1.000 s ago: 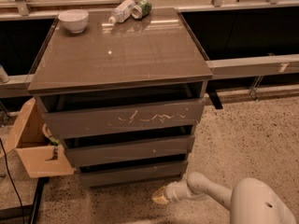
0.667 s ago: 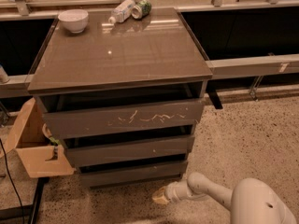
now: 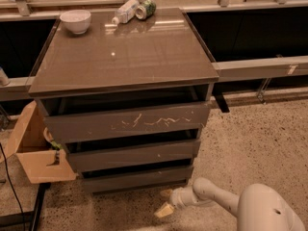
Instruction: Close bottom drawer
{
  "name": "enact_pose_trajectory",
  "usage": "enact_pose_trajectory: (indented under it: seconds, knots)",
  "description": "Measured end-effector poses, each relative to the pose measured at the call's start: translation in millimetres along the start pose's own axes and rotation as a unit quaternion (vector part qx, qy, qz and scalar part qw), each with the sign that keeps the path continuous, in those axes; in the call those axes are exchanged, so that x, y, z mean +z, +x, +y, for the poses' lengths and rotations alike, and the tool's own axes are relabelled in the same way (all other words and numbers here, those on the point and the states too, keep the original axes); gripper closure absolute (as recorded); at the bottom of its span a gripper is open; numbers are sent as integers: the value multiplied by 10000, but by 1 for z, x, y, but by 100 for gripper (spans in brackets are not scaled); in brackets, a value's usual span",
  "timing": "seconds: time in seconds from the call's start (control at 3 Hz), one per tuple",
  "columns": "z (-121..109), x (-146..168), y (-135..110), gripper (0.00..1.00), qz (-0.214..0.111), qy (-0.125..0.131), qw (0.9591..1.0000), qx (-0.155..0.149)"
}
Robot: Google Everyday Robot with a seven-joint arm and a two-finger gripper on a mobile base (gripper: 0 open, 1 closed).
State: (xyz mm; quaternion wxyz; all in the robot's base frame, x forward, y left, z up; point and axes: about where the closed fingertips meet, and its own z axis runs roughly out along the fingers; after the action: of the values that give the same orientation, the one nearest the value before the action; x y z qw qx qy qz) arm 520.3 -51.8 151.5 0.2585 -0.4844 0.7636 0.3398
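Observation:
The bottom drawer (image 3: pixel 137 179) is the lowest and narrowest dark grey-brown front of the cabinet (image 3: pixel 125 57). It stands slightly out, with a dark gap above it. Above it are the medium front with a white speck (image 3: pixel 134 155) and the large scratched front (image 3: pixel 130 121). My gripper (image 3: pixel 164 203) is low above the floor, just in front of and below the bottom drawer's right half, a short way off it. My white arm (image 3: pixel 231 203) comes in from the lower right.
A white bowl (image 3: pixel 76 20), a lying plastic bottle (image 3: pixel 124 11) and a green can (image 3: pixel 146 8) sit at the cabinet top's back edge. An open cardboard box (image 3: pixel 33 148) stands against the cabinet's left side. Speckled floor (image 3: pixel 260 134) spreads to the right.

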Motion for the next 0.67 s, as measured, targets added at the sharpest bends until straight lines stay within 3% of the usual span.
enact_pose_trajectory:
  seconds: [0.67]
  knots:
    - [1, 1, 0, 0, 4, -12, 10000, 0]
